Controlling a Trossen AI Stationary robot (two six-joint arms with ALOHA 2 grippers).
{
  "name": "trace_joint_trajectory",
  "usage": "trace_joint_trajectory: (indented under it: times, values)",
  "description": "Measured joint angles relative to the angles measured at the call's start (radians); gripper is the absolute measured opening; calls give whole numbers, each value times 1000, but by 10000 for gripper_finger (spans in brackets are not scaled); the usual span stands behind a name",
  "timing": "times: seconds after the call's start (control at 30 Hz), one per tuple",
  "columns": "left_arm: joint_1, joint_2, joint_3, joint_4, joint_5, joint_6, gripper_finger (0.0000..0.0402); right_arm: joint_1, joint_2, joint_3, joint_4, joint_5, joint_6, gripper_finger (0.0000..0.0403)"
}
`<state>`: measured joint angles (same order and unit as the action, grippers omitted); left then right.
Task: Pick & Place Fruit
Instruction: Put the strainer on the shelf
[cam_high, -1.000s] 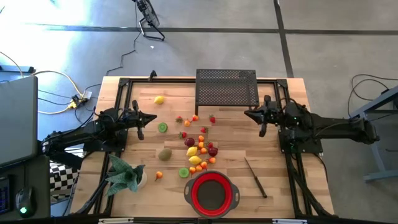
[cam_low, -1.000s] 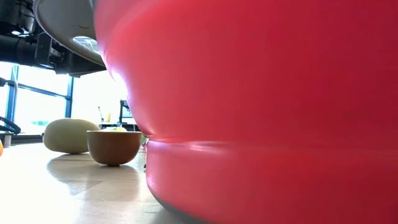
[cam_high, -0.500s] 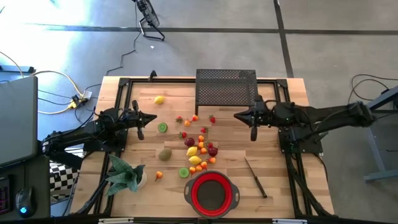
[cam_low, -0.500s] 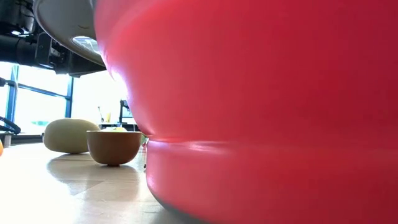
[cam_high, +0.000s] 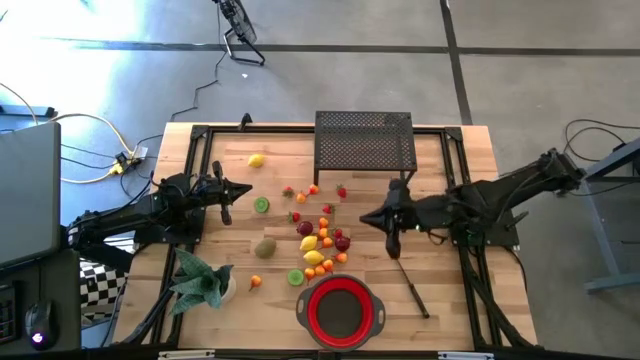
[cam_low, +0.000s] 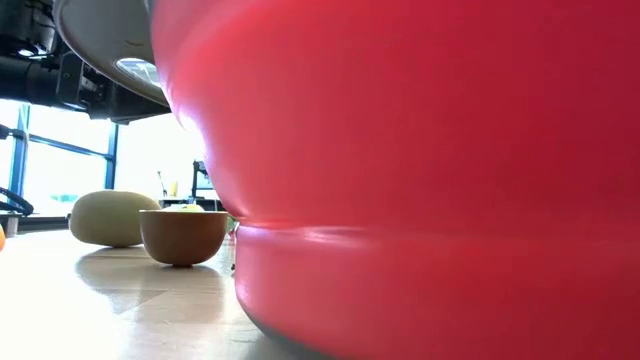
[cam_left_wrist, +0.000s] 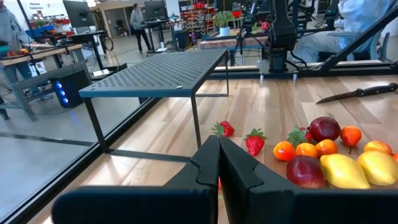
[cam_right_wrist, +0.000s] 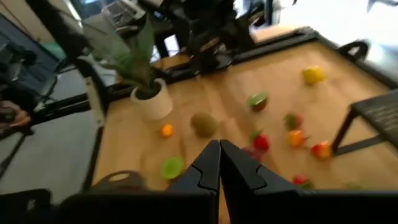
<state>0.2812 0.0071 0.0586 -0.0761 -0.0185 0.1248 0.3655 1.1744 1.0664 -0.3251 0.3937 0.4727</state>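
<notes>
Right gripper (cam_high: 366, 219) is extended over the table centre, just right of the fruit cluster (cam_high: 318, 238); its fingers (cam_right_wrist: 210, 163) are pressed together with nothing between them. Left gripper (cam_high: 243, 190) waits at the left side of the table, just left of a cut lime half (cam_high: 261, 205); its fingers (cam_left_wrist: 209, 163) are likewise closed and empty. Most of the fruit lies loose in the middle of the wooden table (cam_high: 440, 300): yellow lemons, dark-red plums, small oranges and strawberries bunched together. A kiwi (cam_high: 265, 247) sits left of the bunch, a lone lemon (cam_high: 256, 160) lies at far left, and one small orange (cam_high: 255, 282) lies near the potted plant (cam_high: 200, 281). The red bowl (cam_high: 340, 310) stands at the near edge, just nearer than the cluster, with no fruit visible inside. A knife (cam_high: 411, 285) lies right of the bowl. A black mesh rack (cam_high: 365, 140) stands at the far edge.
</notes>
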Motion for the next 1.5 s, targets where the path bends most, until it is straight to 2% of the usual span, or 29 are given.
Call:
trace_joint_trajectory:
  times: [0.4, 0.67, 0.9, 1.0, 1.07, 1.17, 1.3, 1.4, 1.5]
  values:
    - [0, 0, 0, 0, 0, 0, 0, 126, 165, 186, -225, -8, 291, 3]
    - [0, 0, 0, 0, 0, 0, 0, 132, 193, 200, -358, -115, 511, 2]
    - [0, 0, 0, 0, 0, 0, 0, 123, 192, 200, -438, -175, 625, 2]
    - [0, 0, 0, 0, 0, 0, 0, 124, 192, 200, -428, -269, 601, 2]
    - [0, 0, 0, 0, 0, 0, 0, 124, 199, 200, -406, -288, 536, 2]
    - [0, 0, 0, 0, 0, 0, 0, 129, 203, 200, -371, -271, 445, 2]
    - [0, 0, 0, 0, 0, 0, 0, 130, 215, 200, -353, -236, 438, 4]
    - [0, 0, 0, 0, 0, -9, 0, 130, 238, 199, -367, -245, 448, 24]
    - [0, 0, 0, 0, 0, -27, 0, 129, 270, 199, -366, -246, 449, 67]
